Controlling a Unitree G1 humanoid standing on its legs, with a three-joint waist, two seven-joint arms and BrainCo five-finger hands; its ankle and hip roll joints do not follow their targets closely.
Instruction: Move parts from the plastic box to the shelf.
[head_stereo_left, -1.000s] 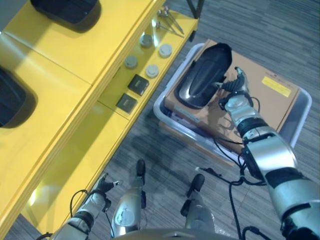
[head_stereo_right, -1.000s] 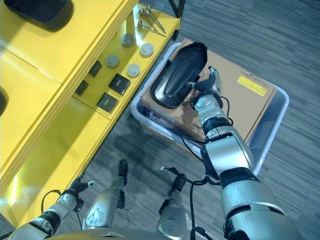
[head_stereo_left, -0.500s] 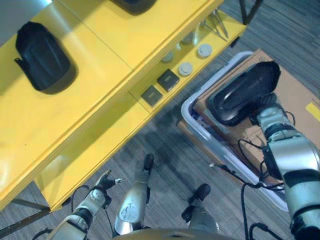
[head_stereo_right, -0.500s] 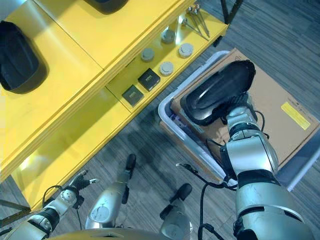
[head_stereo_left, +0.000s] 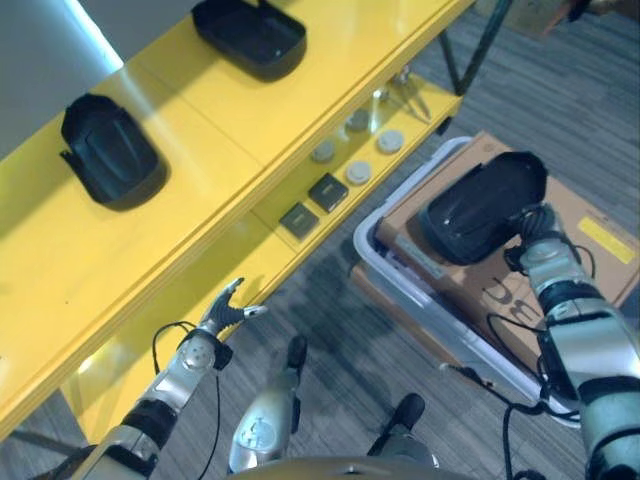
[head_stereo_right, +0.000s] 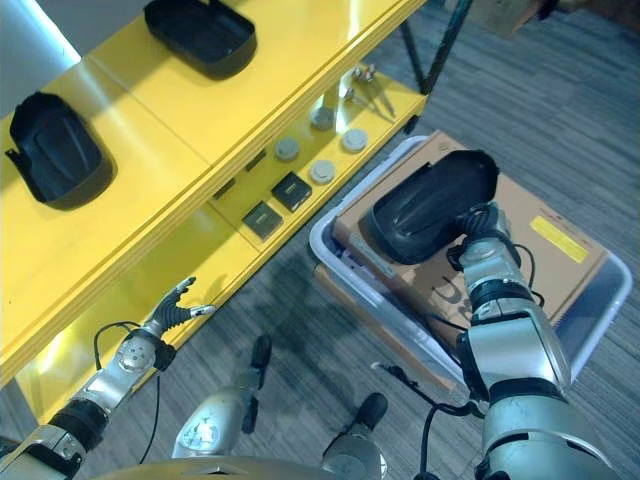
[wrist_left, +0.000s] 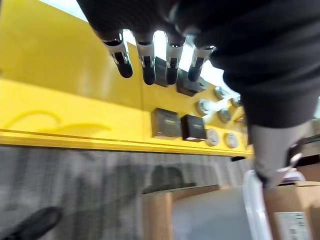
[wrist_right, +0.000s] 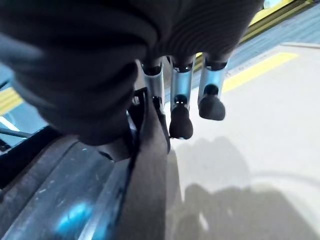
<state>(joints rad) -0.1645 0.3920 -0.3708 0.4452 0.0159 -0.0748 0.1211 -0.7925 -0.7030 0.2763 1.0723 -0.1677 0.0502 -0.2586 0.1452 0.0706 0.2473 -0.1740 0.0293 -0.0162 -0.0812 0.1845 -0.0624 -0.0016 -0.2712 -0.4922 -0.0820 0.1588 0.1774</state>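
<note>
Left hand (head_stereo_left: 212, 322): now raised beside the yellow shelf (head_stereo_left: 150, 230) front edge, fingers relaxed, empty.
Right hand (head_stereo_right: 478, 228): grasping black part (head_stereo_right: 432, 205), held above plastic box (head_stereo_right: 330, 255) near its shelf-side edge.

Bright overhead glare on shelf (head_stereo_left: 300, 90); wrist views blurred.

The right hand (head_stereo_right: 478, 228) grips a black part (head_stereo_right: 432, 205) above the cardboard carton (head_stereo_right: 540, 245) in the plastic box (head_stereo_right: 604, 310).

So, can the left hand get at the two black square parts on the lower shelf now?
Probably yes: the left hand is open beside the lower shelf, and nothing stands between it and the black square parts.
</note>
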